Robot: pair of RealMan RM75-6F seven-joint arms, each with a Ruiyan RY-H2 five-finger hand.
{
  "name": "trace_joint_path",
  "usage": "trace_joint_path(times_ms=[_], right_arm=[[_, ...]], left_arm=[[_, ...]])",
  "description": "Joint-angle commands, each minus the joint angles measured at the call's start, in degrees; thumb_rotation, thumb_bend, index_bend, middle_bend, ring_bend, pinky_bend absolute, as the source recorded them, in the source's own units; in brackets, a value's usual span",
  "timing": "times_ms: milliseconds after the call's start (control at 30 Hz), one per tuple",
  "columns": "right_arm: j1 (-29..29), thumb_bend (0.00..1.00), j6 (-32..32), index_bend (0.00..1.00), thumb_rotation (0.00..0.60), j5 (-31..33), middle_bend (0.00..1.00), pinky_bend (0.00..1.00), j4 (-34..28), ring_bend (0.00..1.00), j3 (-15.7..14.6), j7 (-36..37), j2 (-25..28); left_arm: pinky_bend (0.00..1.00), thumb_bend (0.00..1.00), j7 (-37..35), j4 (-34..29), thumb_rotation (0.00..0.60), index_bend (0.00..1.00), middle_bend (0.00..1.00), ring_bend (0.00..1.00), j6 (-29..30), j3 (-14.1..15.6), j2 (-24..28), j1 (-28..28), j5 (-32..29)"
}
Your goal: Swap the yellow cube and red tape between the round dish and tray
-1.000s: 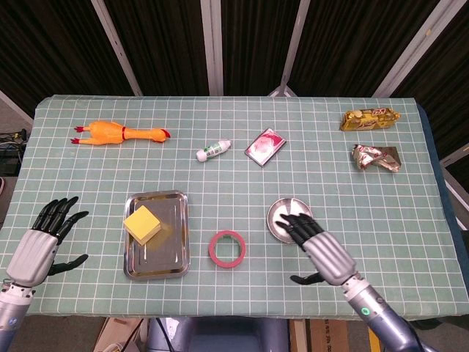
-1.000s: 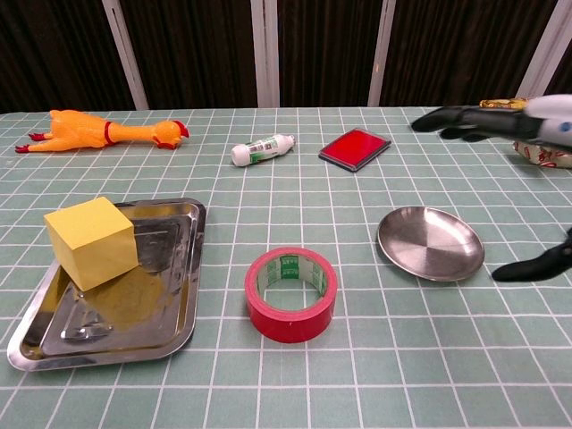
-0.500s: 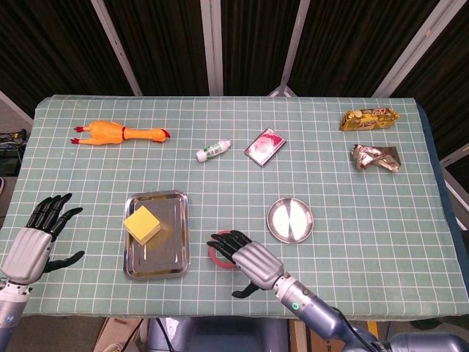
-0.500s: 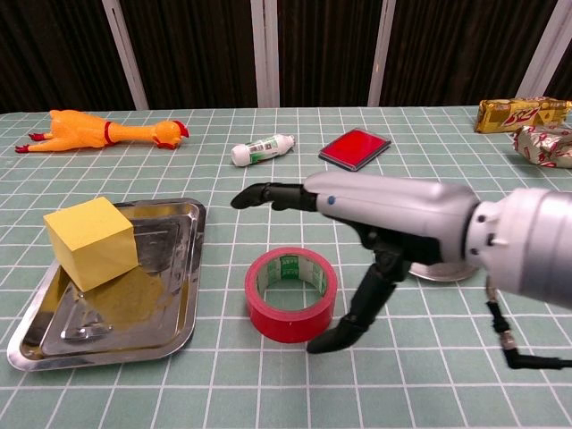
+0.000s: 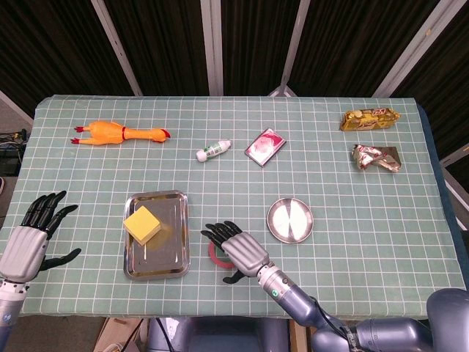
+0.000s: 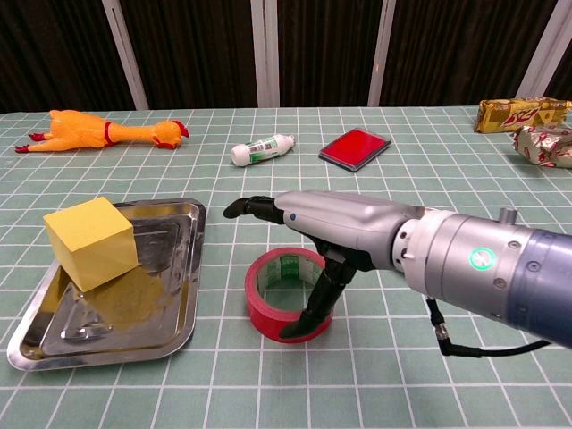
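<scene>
red tape [image 6: 290, 295] lying on surface between tray [image 5: 156, 260] and round dish [image 5: 289, 219]; right robot hand [image 5: 236, 249] hovering over it, fingers apart, getting ready to grab. yellow cube [image 6: 89, 241] sitting in tray. left robot hand [image 5: 31, 235] waiting, fingers apart.

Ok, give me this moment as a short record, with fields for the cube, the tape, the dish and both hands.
yellow cube: in the tray, left part
red tape: on the table between tray and round dish
round dish: holds nothing
right hand: over the tape, thumb down at its near rim, grip not confirmed
left hand: fingers spread, holding nothing
</scene>
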Motion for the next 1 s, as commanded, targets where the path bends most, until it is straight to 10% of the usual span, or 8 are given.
trace_joint_path(times_ms=[33, 533, 1000], right_arm=[[0.76, 0.05, -0.29, 0.00, 0.600, 1.15, 0.00, 0.00, 1.33, 0.00, -0.10, 0.09, -0.45], [2.25, 0.04, -2.30, 0.01, 0.600, 2.11, 0.00, 0.01, 7.27, 0.01, -2.22, 2.60, -1.38], [1.20, 0.13, 0.88, 0.21, 0.600, -2.70, 0.11, 0.25, 11.36, 0.32, -2.92, 6.37, -4.31]], left_arm=[[0.00, 0.00, 0.06, -0.10, 0.600, 0.19, 0.00, 0.00, -0.05, -0.15, 0.04, 0.13, 0.03], [0.00, 0.00, 1.10, -0.43, 0.600, 0.19, 0.00, 0.00, -0.95, -1.01, -0.23, 0.62, 0.10], [0.00, 0.00, 0.36, -0.27, 0.600, 0.19, 0.00, 0.00, -1.34, -1.86, -0.57, 0.83, 0.02]])
